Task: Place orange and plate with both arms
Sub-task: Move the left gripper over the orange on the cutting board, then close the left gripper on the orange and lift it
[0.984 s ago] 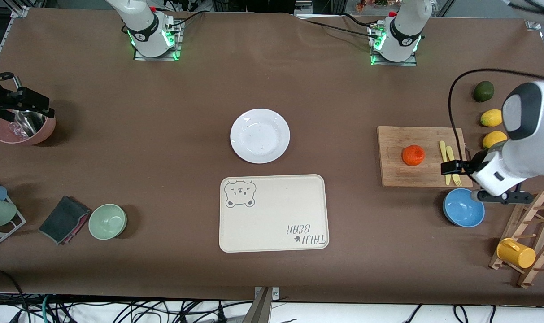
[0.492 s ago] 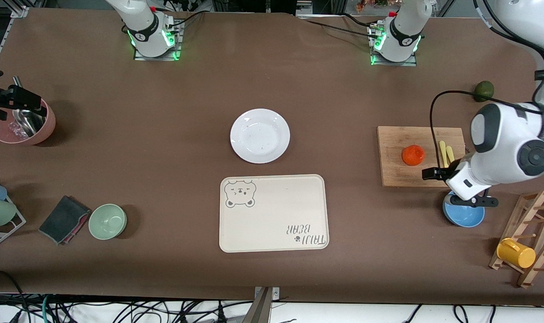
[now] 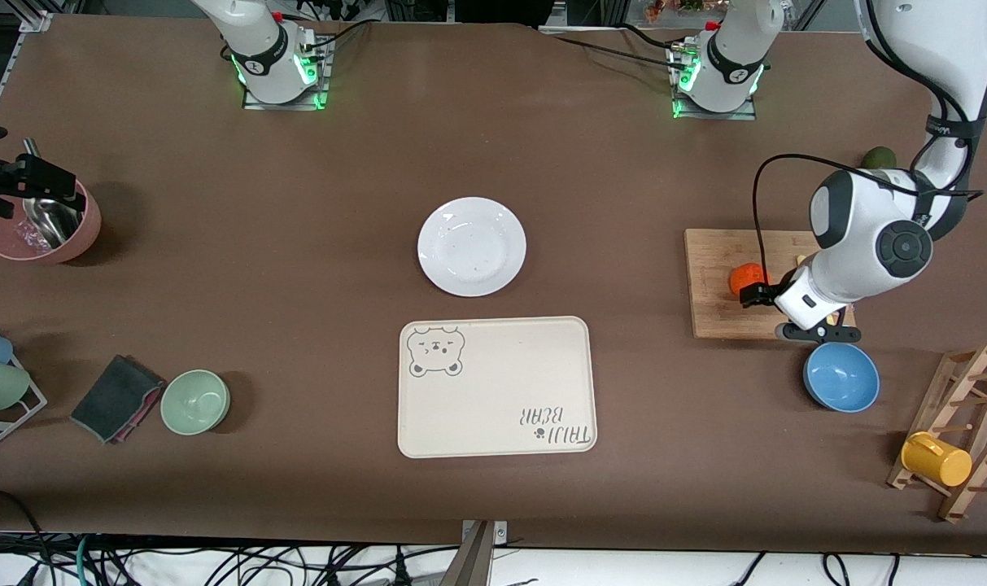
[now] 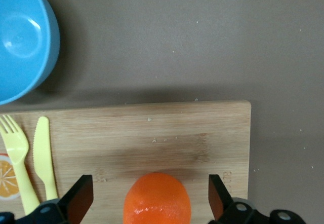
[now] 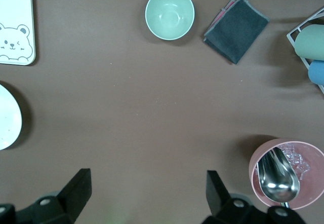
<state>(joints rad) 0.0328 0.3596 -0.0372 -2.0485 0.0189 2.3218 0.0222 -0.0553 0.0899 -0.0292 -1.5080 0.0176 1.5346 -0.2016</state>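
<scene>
Both jaws are spread: left gripper (image 4: pixel 147 203) is still above the small round orange (image 4: pixel 157 198) on the wooden cutting board (image 4: pixel 152 138); right gripper (image 5: pixel 144 196) waits over the pink cup (image 5: pixel 288 176). Off-centre closure could roll the fruit away.

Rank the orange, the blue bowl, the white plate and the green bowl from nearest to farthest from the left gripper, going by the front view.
1. The orange, on the cutting board, right at the open left gripper.
2. The blue bowl, just off the board, nearer the camera.
3. The white plate, mid-table.
4. The green bowl, toward the right arm's end.
</scene>
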